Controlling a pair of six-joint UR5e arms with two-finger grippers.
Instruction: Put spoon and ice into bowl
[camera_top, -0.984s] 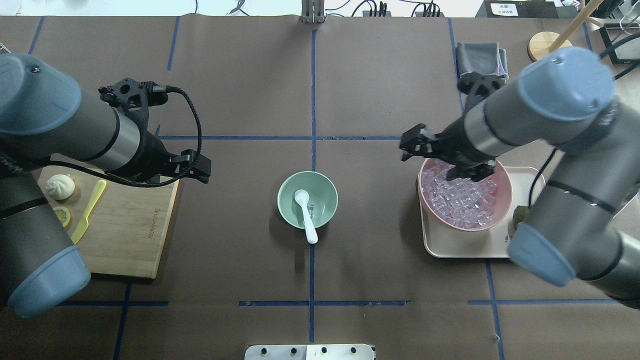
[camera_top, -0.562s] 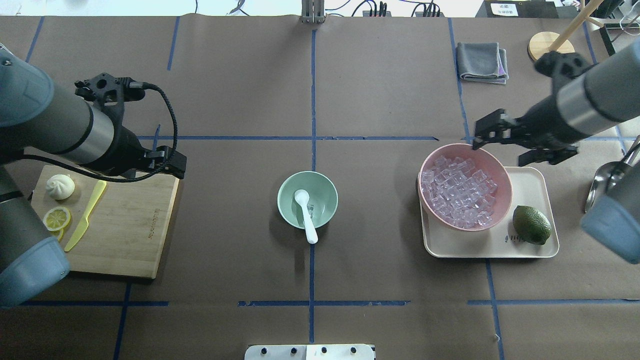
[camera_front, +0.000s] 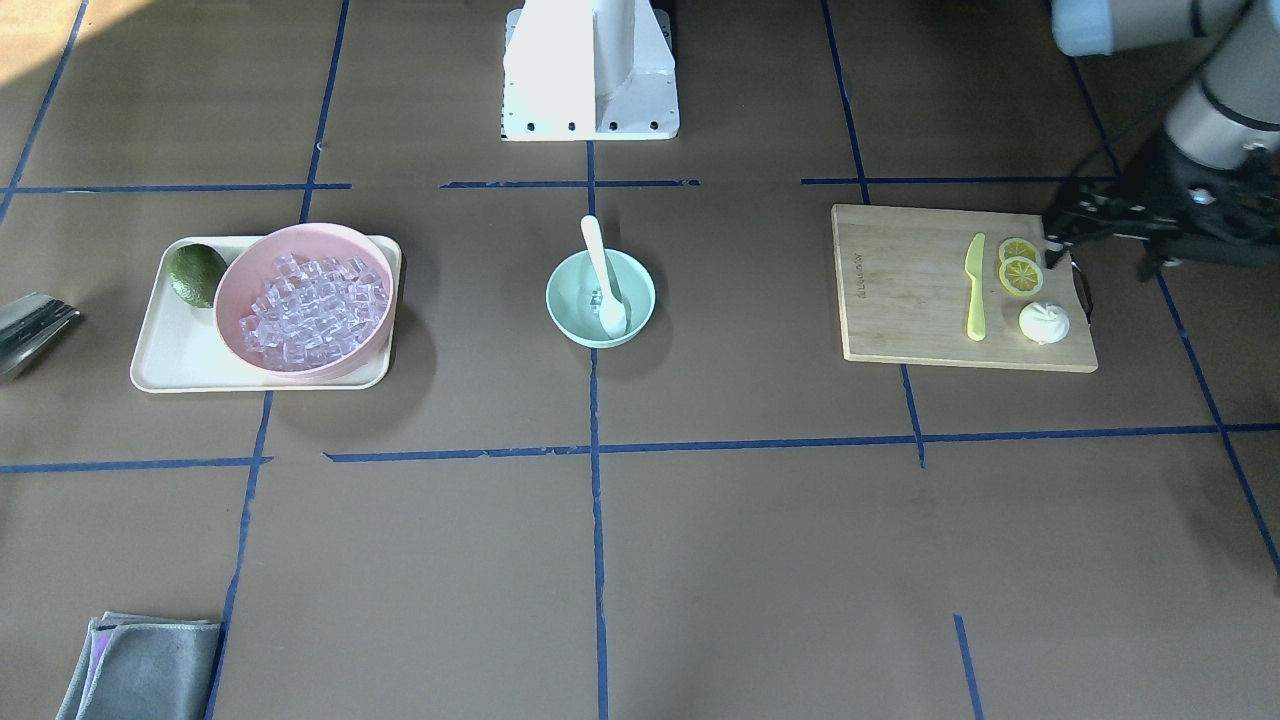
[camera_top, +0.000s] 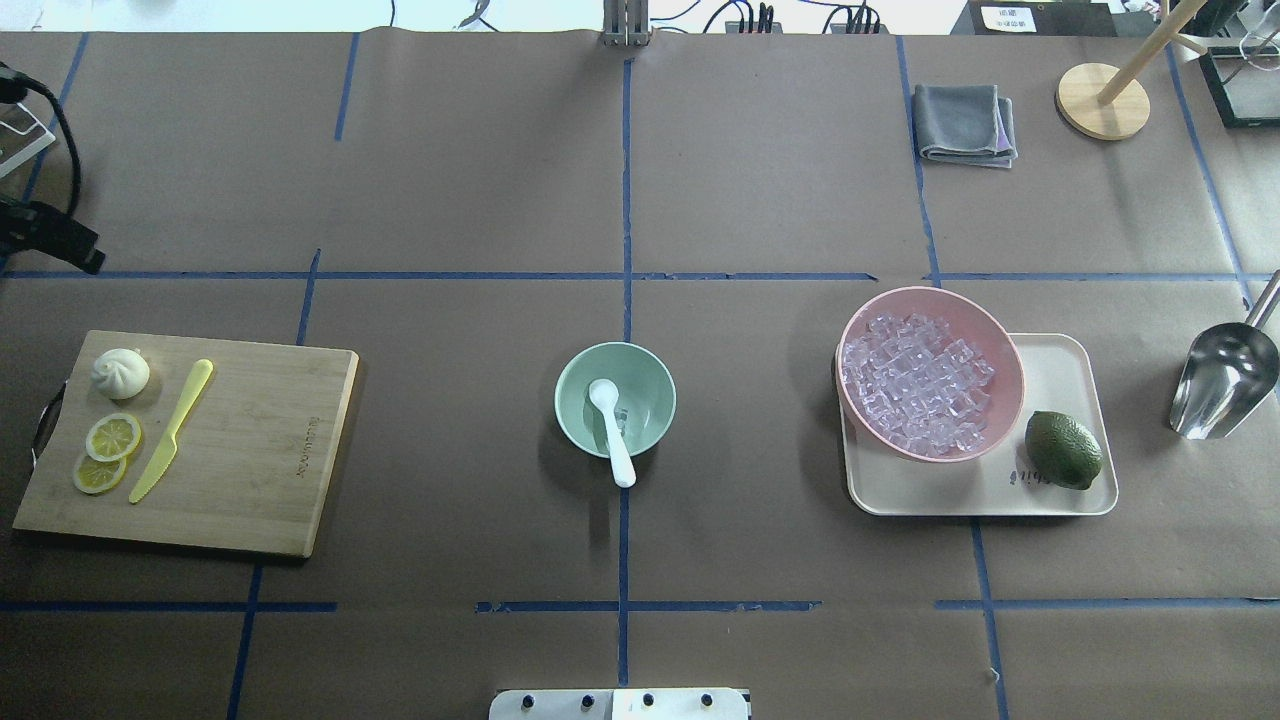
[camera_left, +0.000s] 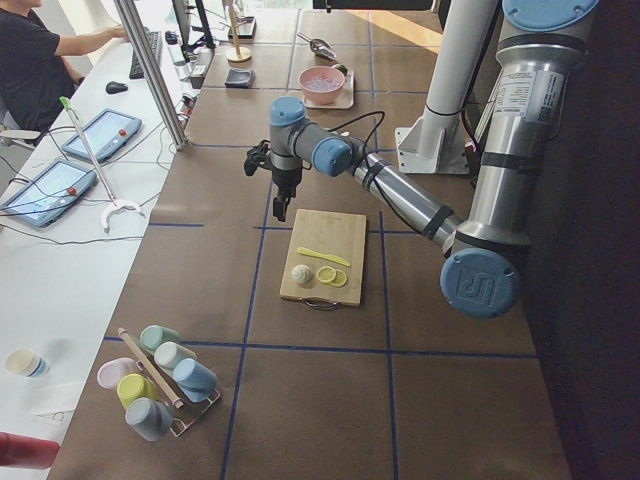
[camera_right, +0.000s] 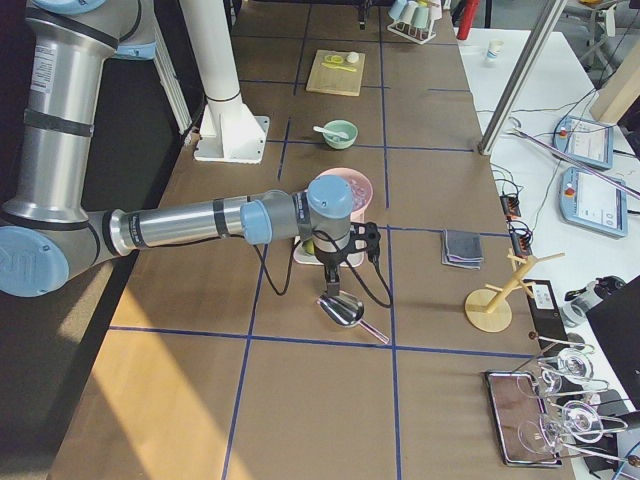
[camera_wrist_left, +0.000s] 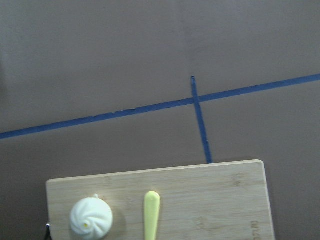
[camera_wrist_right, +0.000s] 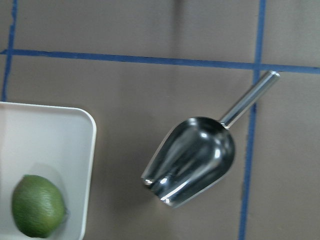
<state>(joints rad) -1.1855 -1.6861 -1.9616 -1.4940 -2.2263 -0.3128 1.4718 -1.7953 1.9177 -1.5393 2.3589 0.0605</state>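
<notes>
The left gripper (camera_front: 1062, 243) is held by a corner of the cutting board (camera_top: 250, 450) and the right gripper (camera_right: 331, 283) over the metal scoop (camera_top: 1222, 380); both are spread wide. Ice (camera_top: 915, 395) is heaped in the pink bowl (camera_top: 1005, 345) on the tray (camera_top: 1055, 375). At mid-table, the bowl (camera_top: 652, 385) is seen with the spoon (camera_top: 612, 430) leaned inside, handle over the rim, and a little ice beside its scoop.

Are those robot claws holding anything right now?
Nothing that shows. The left gripper looks empty; the right gripper is seen only from afar, above the scoop, which lies free.
</notes>
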